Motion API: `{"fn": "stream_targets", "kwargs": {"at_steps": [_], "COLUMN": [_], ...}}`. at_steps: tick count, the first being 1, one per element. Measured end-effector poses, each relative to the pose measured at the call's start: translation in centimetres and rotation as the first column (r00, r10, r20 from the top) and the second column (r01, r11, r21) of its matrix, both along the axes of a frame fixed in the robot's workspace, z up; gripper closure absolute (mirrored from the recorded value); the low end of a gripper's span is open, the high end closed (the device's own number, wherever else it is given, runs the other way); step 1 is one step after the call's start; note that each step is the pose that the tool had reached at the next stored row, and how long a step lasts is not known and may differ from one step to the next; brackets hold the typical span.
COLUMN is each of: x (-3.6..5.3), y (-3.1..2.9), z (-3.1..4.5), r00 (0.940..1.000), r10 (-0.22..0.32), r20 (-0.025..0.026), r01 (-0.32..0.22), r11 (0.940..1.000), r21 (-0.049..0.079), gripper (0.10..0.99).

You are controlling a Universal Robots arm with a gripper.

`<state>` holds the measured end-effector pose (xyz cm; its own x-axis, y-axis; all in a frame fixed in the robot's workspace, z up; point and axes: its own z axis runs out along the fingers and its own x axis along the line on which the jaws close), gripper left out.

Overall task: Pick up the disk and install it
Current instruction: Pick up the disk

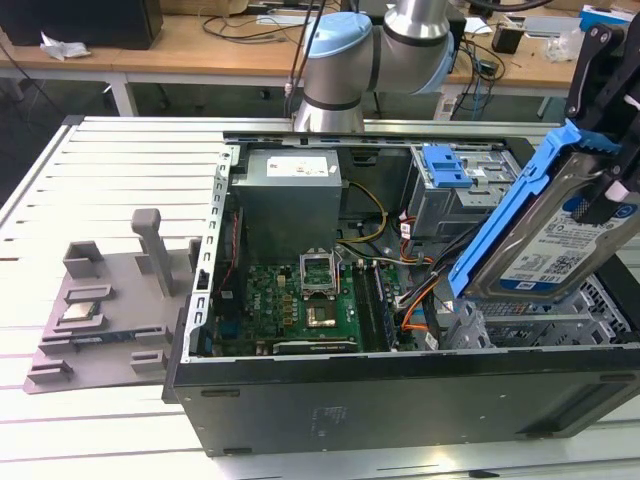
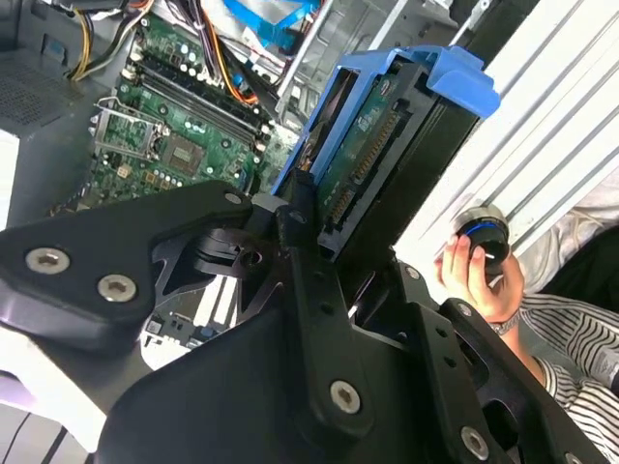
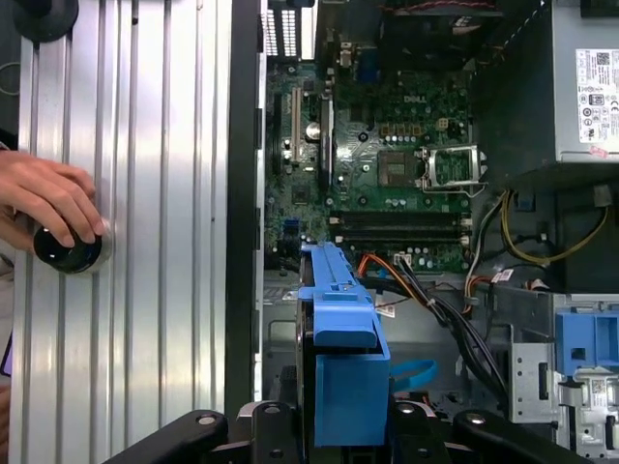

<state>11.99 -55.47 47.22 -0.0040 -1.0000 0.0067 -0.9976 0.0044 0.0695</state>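
Hanging tilted over the open computer case [image 1: 350, 405], the disk [image 1: 560, 240] is gripped. The gripper [image 2: 324, 227] is closed on its blue carrier [image 1: 510, 215], above the case's drive cage [image 1: 540, 322].

The exterior view stands off my arm [image 1: 350, 60], high in front of the open computer case [image 1: 400, 400], and looks down across it toward my base. The first wrist view rides above my gripper [image 3: 338, 430] and faces straight down into the case, with the disk [image 3: 338, 324] edge-on close under the lens. The second wrist view sits behind the gripper's linkage, slanted, nearer to the disk. All three share the motherboard [image 1: 300, 295]. Both wrist views share a person's hand [image 3: 48, 198] on the ribbed table [image 3: 164, 290].
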Motion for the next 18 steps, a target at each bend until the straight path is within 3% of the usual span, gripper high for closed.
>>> {"fn": "stream_targets", "kwargs": {"at_steps": [4, 9, 11, 18], "x": [1.18, 3.6, 4.09, 4.3], "y": [0.41, 0.67, 0.72, 0.73], "z": [-0.26, -0.41, -0.41, -0.41], "r00": [1.0, 0.9999, 0.9999, 0.9999], "r10": [0.0, 0.0, 0.0, 0.0], "r20": [-0.0047, -0.0106, -0.0115, -0.0116], "r01": [0.0, 0.0, 0.0, 0.0], "r11": [1.0, 1.0, 1.0, 1.0], "r21": [0.0, 0.0, -0.001, -0.001], "gripper": [0.725, 0.725, 0.725, 0.725]}}
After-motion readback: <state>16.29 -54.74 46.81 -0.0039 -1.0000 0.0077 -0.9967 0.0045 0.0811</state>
